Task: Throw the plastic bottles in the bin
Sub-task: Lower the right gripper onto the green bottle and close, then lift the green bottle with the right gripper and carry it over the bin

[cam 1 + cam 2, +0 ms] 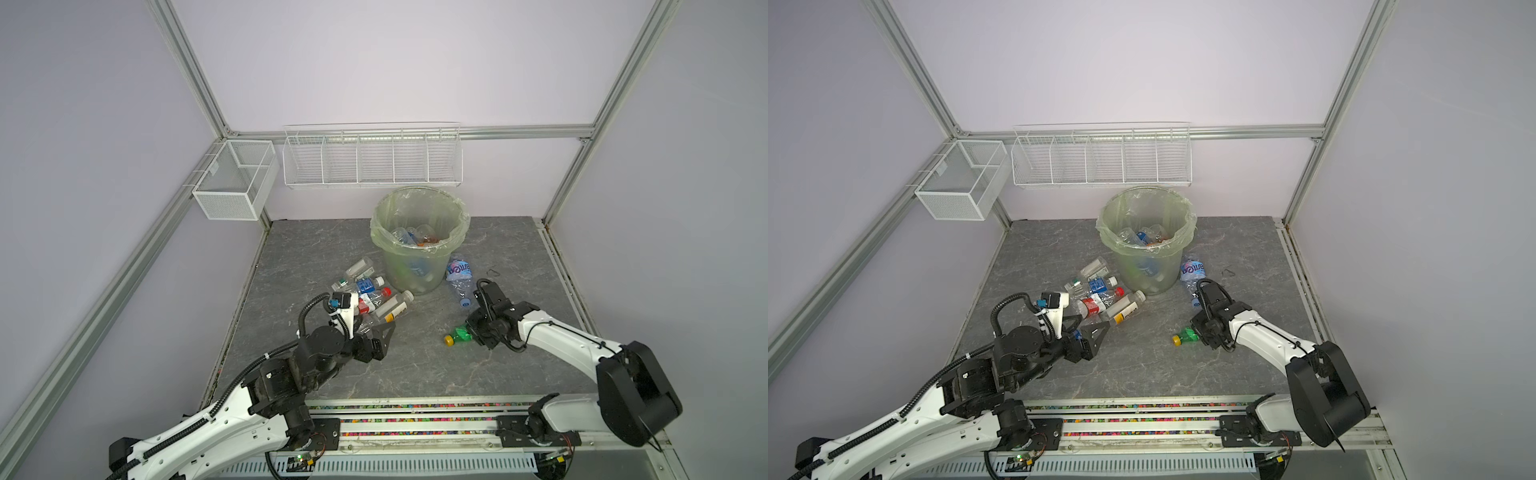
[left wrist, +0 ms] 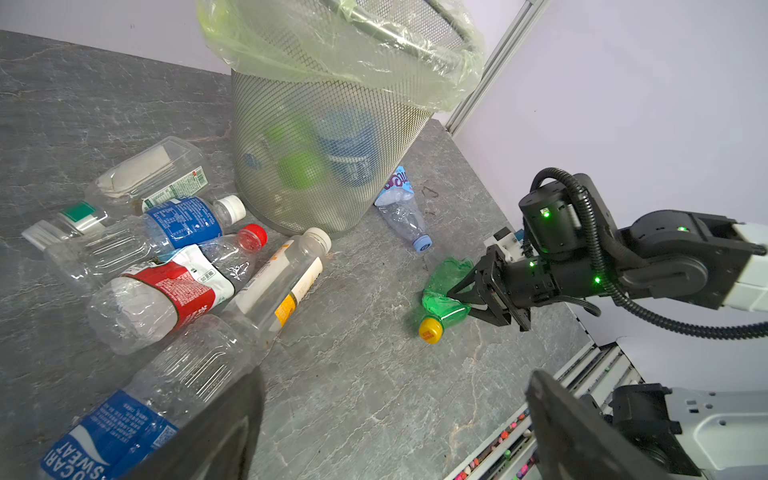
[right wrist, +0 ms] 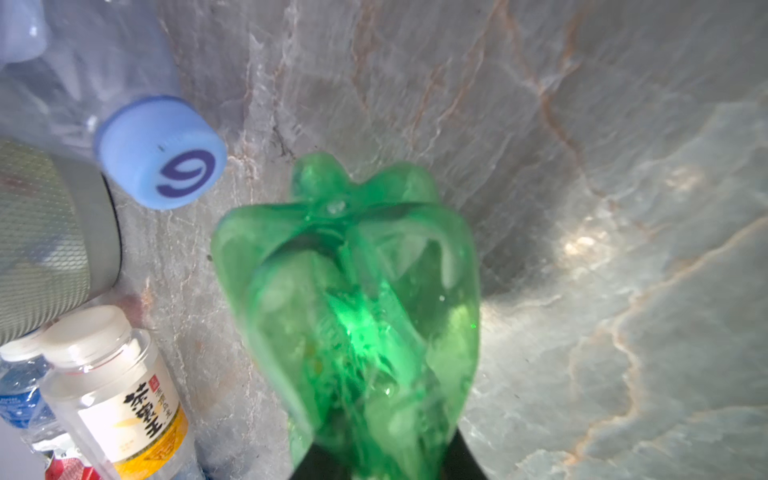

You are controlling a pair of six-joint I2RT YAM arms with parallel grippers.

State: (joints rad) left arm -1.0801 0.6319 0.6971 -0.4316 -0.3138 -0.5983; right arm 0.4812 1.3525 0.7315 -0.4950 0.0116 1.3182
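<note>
We see a grey marbled surface inside a pale walled frame, with a long wire rack and a mesh box hung on the walls above its far edge. The bin stands upright near the back middle of the surface. A thin green bag is folded over its rim, and several bottles in the bin show through the open top. Left of the bin's base lies a heap of bottles, mostly clear, with blue, red and yellow labels, touching one another and reaching toward the left arm. The left gripper sits at the near end of that heap with its jaws spread wide and nothing between them. In the left wrist view a blue-labelled bottle lies against one finger, partly hidden by it. The right gripper is low over the surface to the right of centre, its jaws closed on the crumpled body of the green bottle, whose yellow cap points away from the arm. We cannot tell whether that bottle is off the surface. Between it and the bin lies a crushed blue-capped bottle, close against the bin's wall. A small dark scrap lies just beyond it.
</note>
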